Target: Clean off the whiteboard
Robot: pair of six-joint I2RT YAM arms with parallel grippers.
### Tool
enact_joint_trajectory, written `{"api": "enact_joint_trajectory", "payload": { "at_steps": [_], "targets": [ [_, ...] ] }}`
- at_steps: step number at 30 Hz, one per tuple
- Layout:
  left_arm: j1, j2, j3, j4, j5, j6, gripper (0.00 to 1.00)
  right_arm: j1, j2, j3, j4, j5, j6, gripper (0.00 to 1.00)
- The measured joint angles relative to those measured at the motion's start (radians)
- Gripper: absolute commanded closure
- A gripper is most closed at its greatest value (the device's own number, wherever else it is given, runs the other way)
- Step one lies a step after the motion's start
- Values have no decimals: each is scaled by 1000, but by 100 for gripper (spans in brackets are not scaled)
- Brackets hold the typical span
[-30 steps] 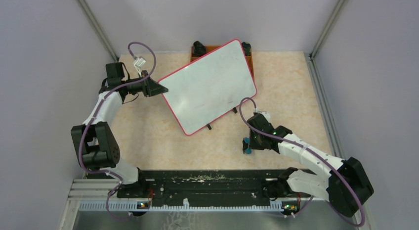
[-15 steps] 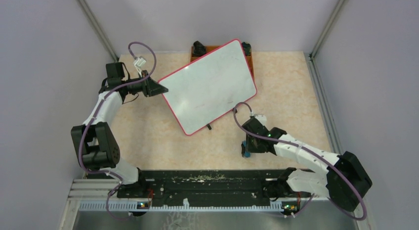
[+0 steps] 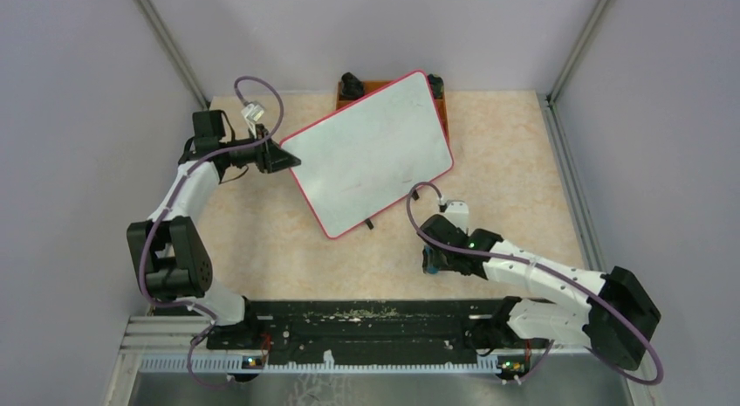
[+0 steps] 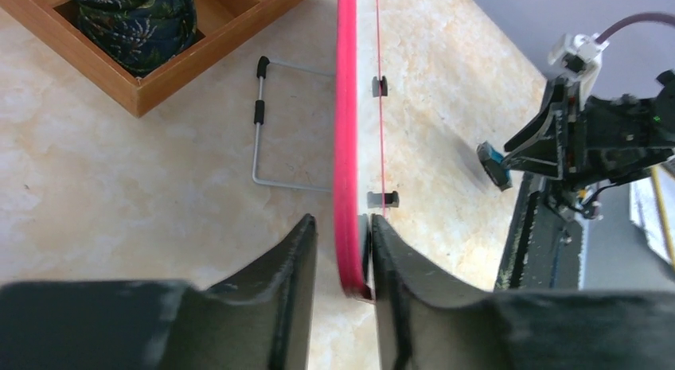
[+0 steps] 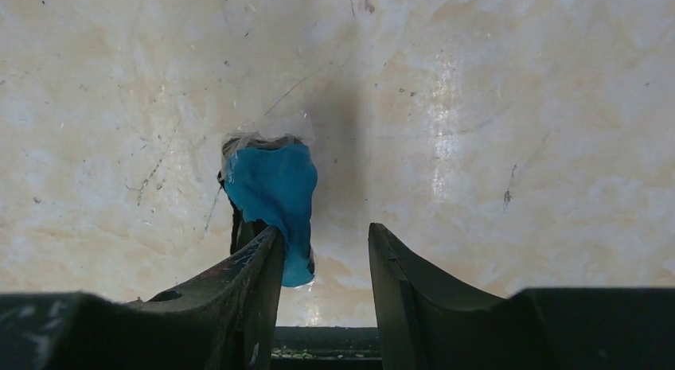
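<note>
The whiteboard (image 3: 371,153), white with a thin red rim, lies tilted across the middle of the table; only faint red traces show on it. My left gripper (image 3: 286,157) is at its left corner. In the left wrist view the red rim (image 4: 347,107) runs between the fingers of that gripper (image 4: 341,220), against the right finger, with a gap to the left one. My right gripper (image 3: 429,266) is low over the table below the board, open. A blue eraser (image 5: 271,187) stands on the table against the left finger (image 5: 255,274) of that gripper (image 5: 325,229).
A brown wooden tray (image 3: 442,109) lies behind the board's far corner, with a dark cloth (image 4: 131,20) in one compartment. A wire stand (image 4: 259,139) and small black feet (image 4: 382,199) sit under the board. A black rail (image 3: 366,323) runs along the near edge.
My right gripper has opened and shifted slightly left, leaving the blue eraser on the table. My left gripper's jaws have parted at the board's rim. The board has not moved.
</note>
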Motion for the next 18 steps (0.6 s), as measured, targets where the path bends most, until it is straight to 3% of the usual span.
{"api": "enact_joint_trajectory", "payload": {
  "at_steps": [3,6,9,10,12,18],
  "targets": [
    [-10,0,0,-10,-26,18,46,19,34,32,-23,35,8,56],
    [-14,-2,0,-22,-58,29,26,20,37,32,-30,56,9,56],
    [-14,-11,0,-31,-89,35,22,20,56,32,-34,61,7,56],
    [-13,-16,0,-34,-95,37,12,20,64,32,-34,61,6,56],
    [-14,-31,0,-39,-107,43,1,20,81,32,-33,60,0,56],
    [-13,-73,0,-52,-128,51,0,20,88,32,-29,59,-10,56]
  ]
}}
